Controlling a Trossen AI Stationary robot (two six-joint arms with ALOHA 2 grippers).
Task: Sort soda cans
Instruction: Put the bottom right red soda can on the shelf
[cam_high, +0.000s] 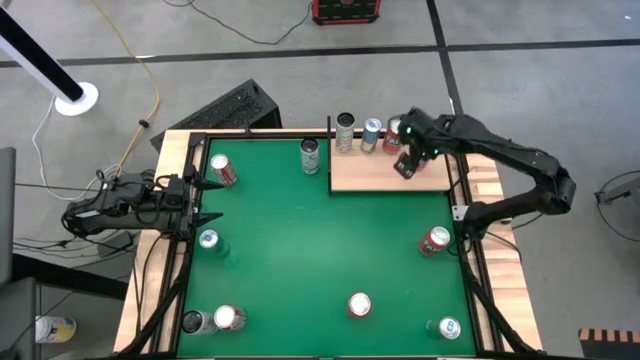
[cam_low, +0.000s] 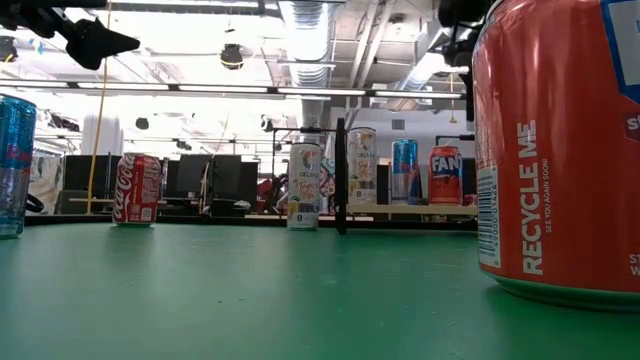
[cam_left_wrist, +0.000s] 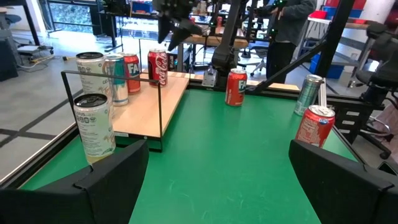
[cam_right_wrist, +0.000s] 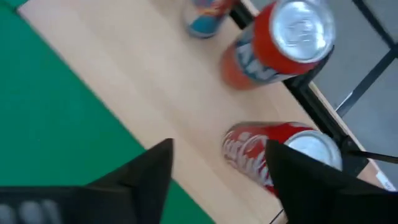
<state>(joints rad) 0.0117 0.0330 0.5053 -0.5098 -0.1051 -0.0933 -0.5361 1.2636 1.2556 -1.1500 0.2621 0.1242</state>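
While its fingers stand apart over the wooden tray (cam_high: 385, 178), the right claw (cam_right_wrist: 217, 171) hangs just above and beside a red Coca-Cola can (cam_right_wrist: 283, 155) at the tray's far right corner, gripping nothing that can be seen. One finger (cam_right_wrist: 311, 177) overlaps the can's silver top; whether it touches cannot be told. If the can is being left there, a straight lift would serve best, since a sideways drift could knock it into the red Fanta can (cam_right_wrist: 280, 46) just beside it, next to a blue can (cam_high: 371, 133) and a pale can (cam_high: 345, 131). At the tabletop's (cam_high: 300, 250) left edge the left claw (cam_left_wrist: 217, 177) waits, spread wide and empty. Other soda cans stand scattered across the green surface, including a pale one (cam_high: 310, 155) just outside the tray's rail.
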